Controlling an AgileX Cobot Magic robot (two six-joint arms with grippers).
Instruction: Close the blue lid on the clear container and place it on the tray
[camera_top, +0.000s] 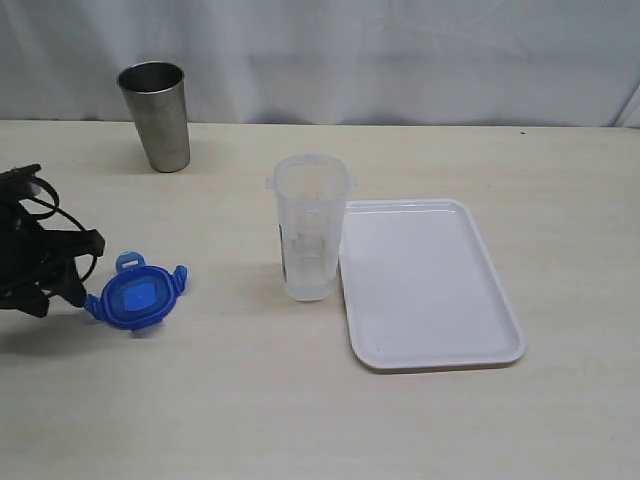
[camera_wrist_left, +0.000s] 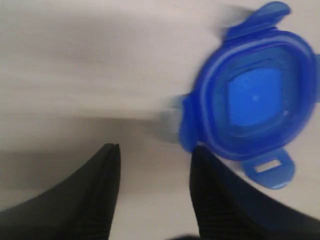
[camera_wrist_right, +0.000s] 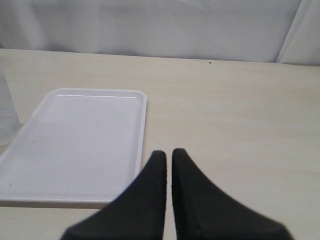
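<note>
While the blue lid (camera_top: 135, 297) lies on the table (camera_top: 250, 420), apart from the uncapped clear container (camera_top: 310, 230) beside the tray (camera_top: 430, 290), no step is done. Left wrist: left gripper (camera_wrist_left: 155, 150) fingers spread, lid at one tip, ungrasped. Right wrist: right gripper (camera_wrist_right: 168, 152) fingers pressed together, empty. Pale wood top; white drape (camera_top: 400, 50) behind.

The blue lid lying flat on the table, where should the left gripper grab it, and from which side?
Probably from above, pinching the blue lid across its raised rim between two flaps. It lies flat and thin, so a sideways approach finds little edge; the left gripper sits open beside it.
</note>
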